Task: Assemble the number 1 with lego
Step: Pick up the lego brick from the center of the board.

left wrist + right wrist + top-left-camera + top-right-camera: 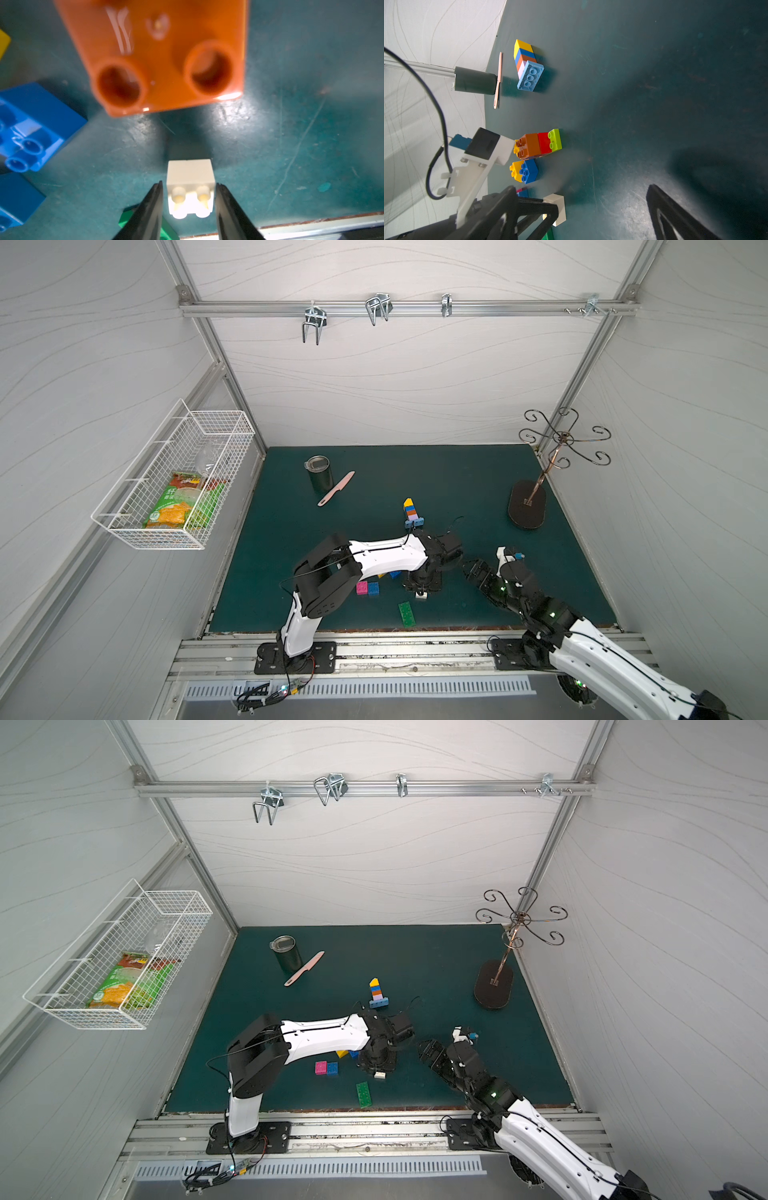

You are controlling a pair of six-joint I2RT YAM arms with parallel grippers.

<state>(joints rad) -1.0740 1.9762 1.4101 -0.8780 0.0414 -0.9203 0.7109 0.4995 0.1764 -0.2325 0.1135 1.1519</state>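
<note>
Near the front edge of the surface [457,472], the left fingers [151,203] are bracketing a white brick [190,176] standing upright, parted barely wider than it, with a sliver of gap showing on each side. The right fingers [675,216] are hanging spread wide and empty nearby. Toward the surface's middle, the built stack [410,512] is lying flat: yellow, blue, orange and lilac squares on a light blue base.

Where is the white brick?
In both top views the white brick lies front-centre, between the fingers of the left gripper, just behind the green brick.
</note>
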